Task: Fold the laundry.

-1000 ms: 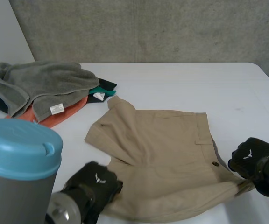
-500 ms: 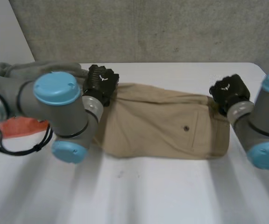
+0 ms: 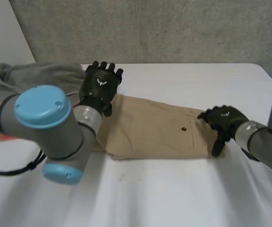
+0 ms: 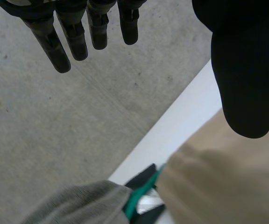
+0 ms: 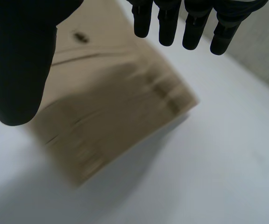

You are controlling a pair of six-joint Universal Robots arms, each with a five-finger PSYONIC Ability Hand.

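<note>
Tan shorts (image 3: 155, 130) lie folded in half on the white table (image 3: 174, 189), a dark button showing near their right end. My left hand (image 3: 99, 85) hovers above the shorts' far left corner, fingers straight and spread, holding nothing. In the left wrist view its fingers (image 4: 62, 44) point at the wall and the tan cloth (image 4: 218, 182) lies under the thumb. My right hand (image 3: 223, 120) is open over the shorts' right end. Seen from the right wrist, the fingers (image 5: 190, 23) slant low over the folded waistband end (image 5: 111, 107).
A pile of laundry sits at the far left: a grey towel (image 3: 37, 73) on top, an orange piece (image 3: 6, 137) under it. From the left wrist I see the grey towel (image 4: 78, 205) and a green garment (image 4: 141, 196) beside the shorts. A concrete wall (image 3: 150, 28) backs the table.
Both hands carried the shorts' near edge over to the far side, folding them in half. Both hands have now let go and opened; the left lifted off the cloth, and the right moved back nearer.
</note>
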